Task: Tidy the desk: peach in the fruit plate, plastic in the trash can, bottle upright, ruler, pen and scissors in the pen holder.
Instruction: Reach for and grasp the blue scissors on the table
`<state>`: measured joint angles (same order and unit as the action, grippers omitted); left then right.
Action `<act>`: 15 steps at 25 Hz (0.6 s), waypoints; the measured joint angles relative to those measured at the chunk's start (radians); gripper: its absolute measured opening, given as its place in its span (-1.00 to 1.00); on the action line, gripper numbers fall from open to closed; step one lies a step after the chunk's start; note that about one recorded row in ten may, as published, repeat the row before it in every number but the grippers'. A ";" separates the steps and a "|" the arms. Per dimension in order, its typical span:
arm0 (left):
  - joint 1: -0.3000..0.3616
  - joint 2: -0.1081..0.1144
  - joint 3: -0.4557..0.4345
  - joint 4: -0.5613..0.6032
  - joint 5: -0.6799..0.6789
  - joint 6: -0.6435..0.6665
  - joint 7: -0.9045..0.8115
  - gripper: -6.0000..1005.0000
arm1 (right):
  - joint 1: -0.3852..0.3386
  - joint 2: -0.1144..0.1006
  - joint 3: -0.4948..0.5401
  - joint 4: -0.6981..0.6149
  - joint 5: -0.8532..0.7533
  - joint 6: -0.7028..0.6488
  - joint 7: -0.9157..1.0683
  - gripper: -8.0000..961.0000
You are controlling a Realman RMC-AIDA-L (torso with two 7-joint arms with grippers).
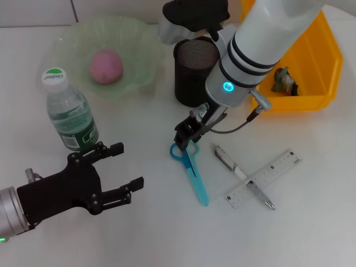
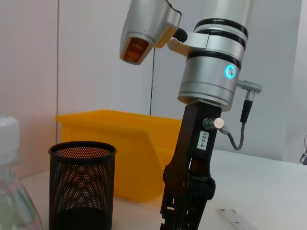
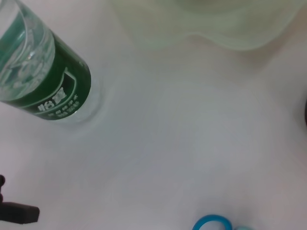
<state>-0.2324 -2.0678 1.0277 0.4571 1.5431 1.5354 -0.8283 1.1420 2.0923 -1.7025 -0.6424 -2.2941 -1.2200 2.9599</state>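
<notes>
A pink peach [image 1: 105, 65] lies in the pale green fruit plate [image 1: 142, 39] at the back left. Beside the plate the bottle [image 1: 69, 114] stands upright with its cap on. The black mesh pen holder [image 1: 194, 69] stands at the back middle. Blue scissors [image 1: 192, 172] lie flat in the middle. To their right, a pen [image 1: 245, 177] crosses a clear ruler [image 1: 264, 178]. My right gripper [image 1: 185, 139] hangs just over the scissors' handle rings [image 3: 213, 224]. My left gripper [image 1: 125, 168] is open and holds nothing, low at the front left beside the bottle [image 3: 43, 72].
A yellow bin [image 1: 320, 67] stands at the back right with a small crumpled piece [image 1: 283, 80] inside. The right arm [image 2: 208, 72] rises over the pen holder [image 2: 82, 187], with the yellow bin [image 2: 129, 143] behind it. White tabletop lies at the front right.
</notes>
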 joint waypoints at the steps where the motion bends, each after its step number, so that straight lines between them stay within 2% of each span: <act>1: -0.001 0.000 0.000 0.000 0.000 0.000 0.000 0.66 | 0.000 0.000 0.000 0.000 0.000 0.000 0.000 -0.31; 15: -0.002 0.000 0.000 -0.002 0.000 -0.001 0.000 0.66 | 0.004 0.000 -0.013 0.045 0.030 0.046 -0.001 -0.31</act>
<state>-0.2348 -2.0678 1.0277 0.4552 1.5431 1.5344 -0.8279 1.1463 2.0923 -1.7156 -0.5975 -2.2641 -1.1744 2.9586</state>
